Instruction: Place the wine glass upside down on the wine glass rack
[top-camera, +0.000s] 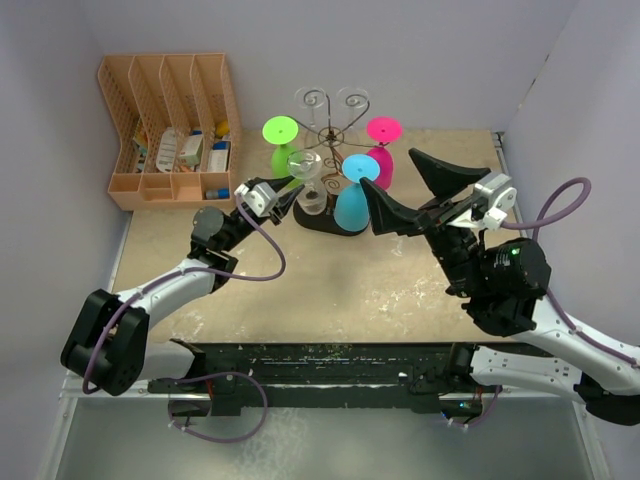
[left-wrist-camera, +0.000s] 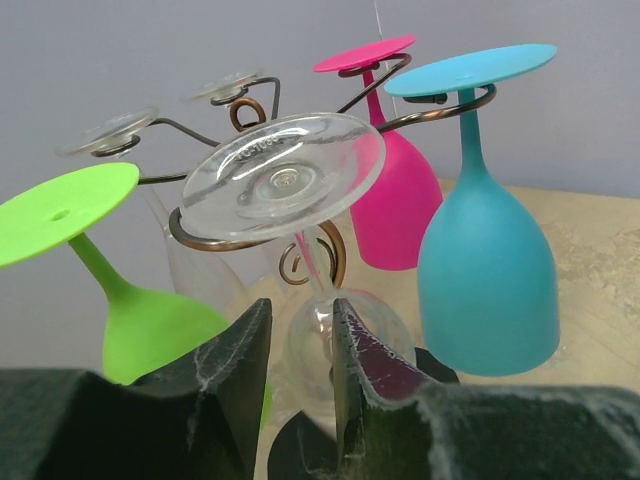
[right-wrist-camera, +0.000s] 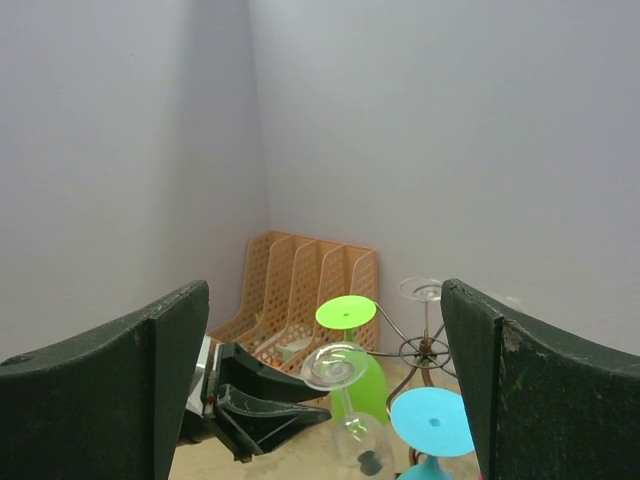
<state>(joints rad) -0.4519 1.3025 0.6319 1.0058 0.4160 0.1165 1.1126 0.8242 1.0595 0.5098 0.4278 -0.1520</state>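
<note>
Low in the left-wrist frame, the left gripper (left-wrist-camera: 300, 312) stands slightly parted and seems to grip nothing. Just beyond its tips, at centre, the wine glass (left-wrist-camera: 285, 175) hangs upside down, foot tilted on a scroll of the wine glass rack (top-camera: 330, 133). A careless retreat could brush the bowl, unseating the foot or knocking the green glass (left-wrist-camera: 150, 330). The right gripper (top-camera: 410, 190) hovers wide open and empty.

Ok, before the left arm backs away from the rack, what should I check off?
1. Wine glass upside down: ok.
2. Its foot resting on a wine glass rack scroll: ok.
3. Left gripper open: ok.
4. Left fingers clear of the bowl: cannot tell.
5. Right gripper open, away from the rack: ok.
6. Blue glass beside it hanging straight: ok.
</note>
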